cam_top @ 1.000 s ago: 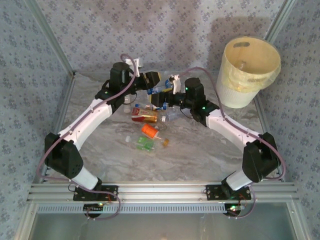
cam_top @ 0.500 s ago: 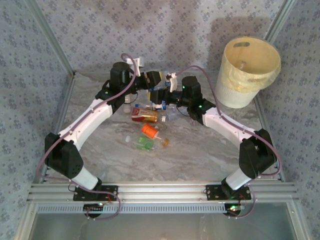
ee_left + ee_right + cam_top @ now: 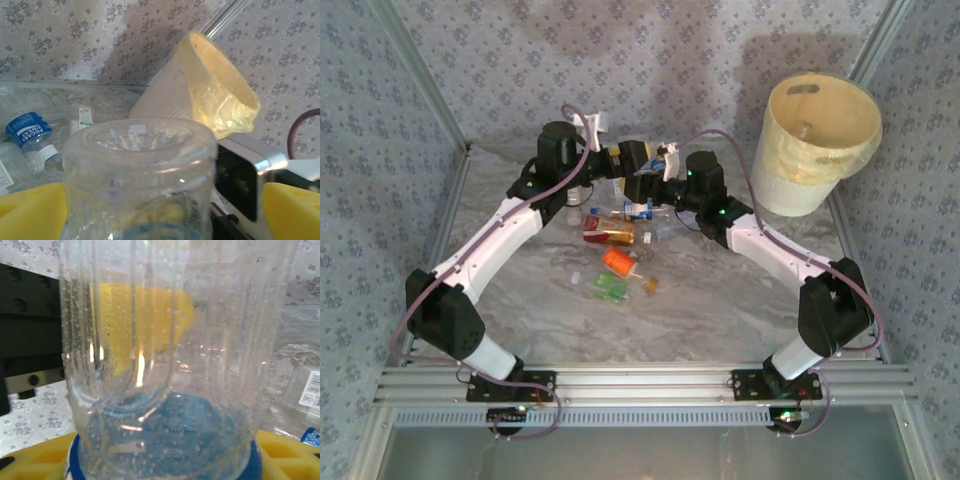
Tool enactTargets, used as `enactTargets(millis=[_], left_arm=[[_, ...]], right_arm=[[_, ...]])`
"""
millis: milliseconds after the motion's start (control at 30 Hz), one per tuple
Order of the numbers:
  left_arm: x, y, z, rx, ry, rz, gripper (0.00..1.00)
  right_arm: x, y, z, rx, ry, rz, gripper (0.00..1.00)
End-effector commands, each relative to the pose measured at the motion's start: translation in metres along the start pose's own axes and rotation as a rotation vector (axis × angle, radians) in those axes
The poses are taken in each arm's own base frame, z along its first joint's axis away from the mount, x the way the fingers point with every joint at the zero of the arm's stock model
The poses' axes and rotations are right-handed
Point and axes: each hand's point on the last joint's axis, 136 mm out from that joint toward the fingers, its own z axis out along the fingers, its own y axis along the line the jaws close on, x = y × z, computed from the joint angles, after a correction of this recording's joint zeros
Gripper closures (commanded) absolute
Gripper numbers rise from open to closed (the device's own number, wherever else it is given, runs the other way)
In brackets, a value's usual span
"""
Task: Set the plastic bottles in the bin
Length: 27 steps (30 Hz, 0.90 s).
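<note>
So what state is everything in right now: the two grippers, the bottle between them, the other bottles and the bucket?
left gripper: open, pads spread either side of the clear bottle
right gripper: shut on the clear bottle
clear bottle: held by the right gripper
other bottles: lying loose on the table
bin: upright, open-topped, lined with thin plastic

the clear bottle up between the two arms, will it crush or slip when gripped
Probably light: the clear bottle looks empty. Its thin ribbed wall likely dents under a hard squeeze. Smooth and wet-speckled, so it may slip.
</note>
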Motion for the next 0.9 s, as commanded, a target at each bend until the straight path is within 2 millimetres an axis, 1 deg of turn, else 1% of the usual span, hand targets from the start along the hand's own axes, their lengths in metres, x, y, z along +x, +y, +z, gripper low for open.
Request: enactTargets(millis=[0, 67, 133, 233, 300, 400, 467, 533, 633, 733, 800, 867], left_arm=[[-0.025, -0.025, -0.022, 0.049, -0.069, 0.038, 0.02], [-0.028, -0.021, -0.027, 0.028, -0.093, 0.028, 0.02], [-0.031, -0.013, -0.033, -0.006, -0.125, 0.011, 0.02], [-0.034, 0.001, -0.047, -0.052, -0.188, -0.011, 0.02], [-0.036, 0.013, -0.058, -0.094, -0.231, -0.028, 0.02], [-0.035, 0.037, -0.081, -0.194, -0.294, -0.049, 0.02], [-0.029, 0.055, -0.093, -0.271, -0.314, -0.060, 0.02], [-0.022, 0.067, -0.103, -0.324, -0.323, -0.059, 0.02], [-0.008, 0.085, -0.116, -0.406, -0.315, -0.055, 0.02], [0.008, 0.100, -0.124, -0.468, -0.285, -0.053, 0.02], [0.016, 0.108, -0.130, -0.492, -0.277, -0.054, 0.02], [0.023, 0.115, -0.134, -0.516, -0.279, -0.061, 0.02]], right_arm=[[0.000, -0.014, -0.004, 0.075, 0.005, 0.003, 0.48], [0.002, -0.023, -0.007, 0.116, 0.014, 0.007, 0.49], [0.002, -0.033, -0.012, 0.162, 0.018, 0.018, 0.50], [0.001, -0.048, -0.023, 0.229, 0.023, 0.030, 0.50], [-0.001, -0.058, -0.032, 0.275, 0.023, 0.031, 0.51], [-0.006, -0.071, -0.046, 0.338, 0.015, 0.027, 0.51], [-0.012, -0.078, -0.055, 0.372, 0.003, 0.020, 0.51], [-0.019, -0.084, -0.063, 0.399, -0.008, 0.008, 0.51], [-0.036, -0.091, -0.079, 0.443, -0.027, -0.025, 0.50], [-0.063, -0.104, -0.103, 0.541, -0.059, -0.077, 0.49], [-0.087, -0.116, -0.123, 0.609, -0.105, -0.099, 0.49], [-0.112, -0.121, -0.139, 0.633, -0.159, -0.112, 0.49]])
